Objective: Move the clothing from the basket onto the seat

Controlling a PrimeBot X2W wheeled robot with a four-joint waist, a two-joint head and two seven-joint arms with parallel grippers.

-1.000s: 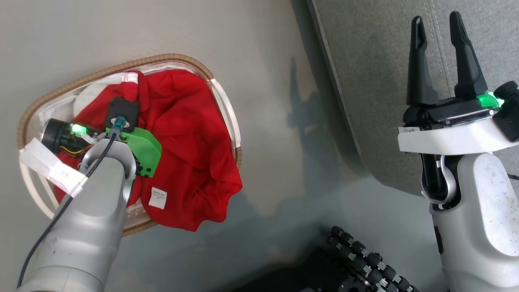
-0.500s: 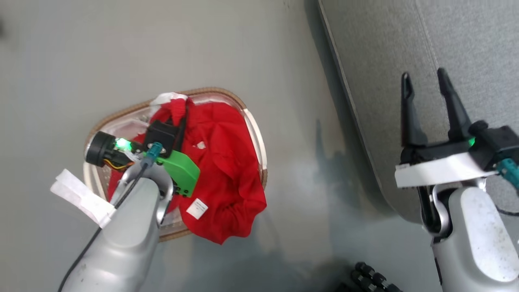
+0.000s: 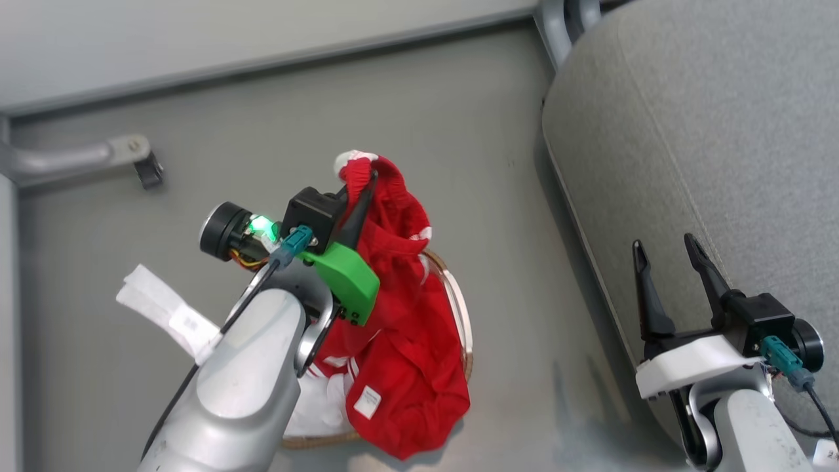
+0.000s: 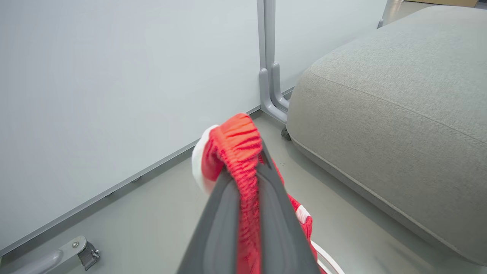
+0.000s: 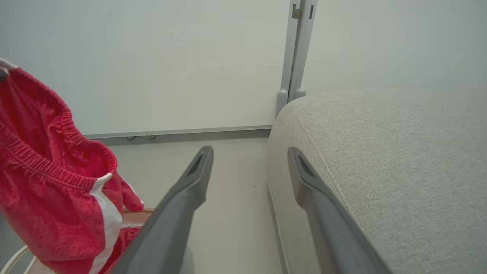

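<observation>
One second on: clothing (image 3: 409,367) hung lifted by waistband, pinched in left gripper (image 3: 368,180), lower folds draped over basket (image 3: 458,296) rim. Right gripper (image 3: 662,244) spread, empty, near seat (image 3: 688,131) edge. Pickup looked done; carry across to seat remained.

Floor (image 3: 426,131): smooth, pale grey, with faint shadows.
Wall (image 4: 114,76): plain pale panels, meeting the floor along a grey rail (image 5: 179,133).
Post (image 4: 266,45): upright grey metal, set at the joint between two panels. Its foot curves out onto the floor.
Bracket (image 3: 78,154): a second grey metal foot, lying on the floor near the wall, with a small dark fitting (image 3: 149,172) at its end.
</observation>
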